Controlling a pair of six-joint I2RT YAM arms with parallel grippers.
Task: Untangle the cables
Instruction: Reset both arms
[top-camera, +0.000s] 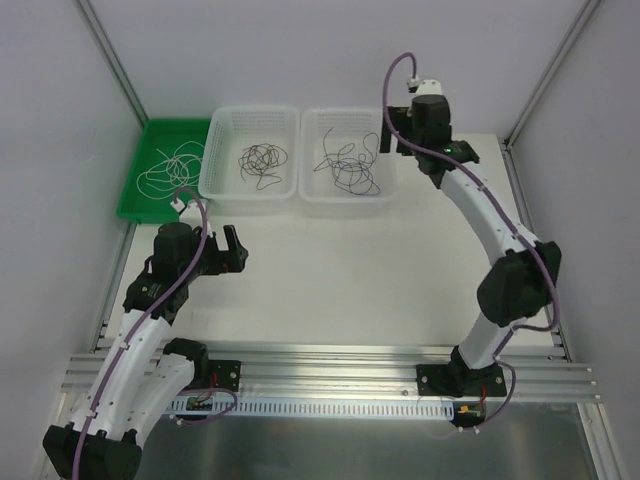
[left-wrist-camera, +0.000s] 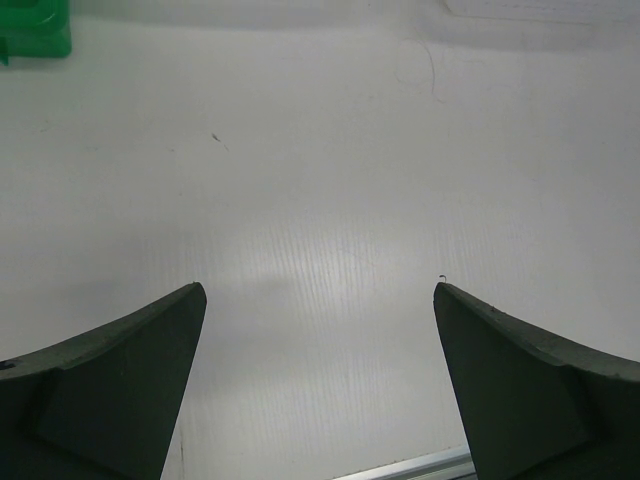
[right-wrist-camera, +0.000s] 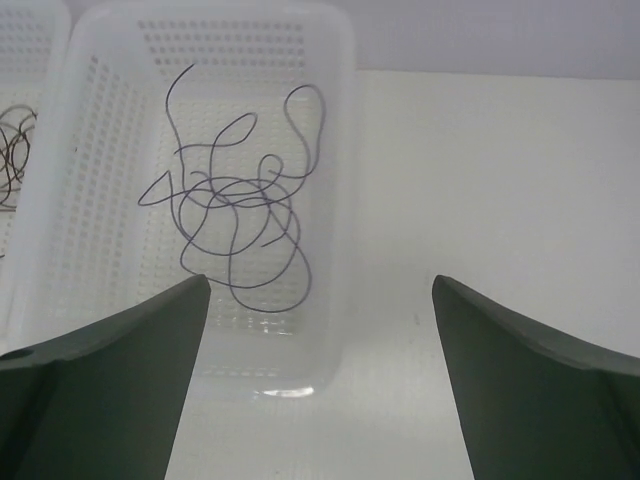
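My left arm and right arm: white shells, black joints, a thick purple cable along each. My left gripper and right gripper bear dark grey wedge fingers.

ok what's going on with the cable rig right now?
Neither arm holds anything. The right gripper is open beside the right white basket, which holds a loose dark cable tangle. The left gripper is open over bare table, away from the containers. The middle basket holds another dark tangle, and the green tray has whitish cables.
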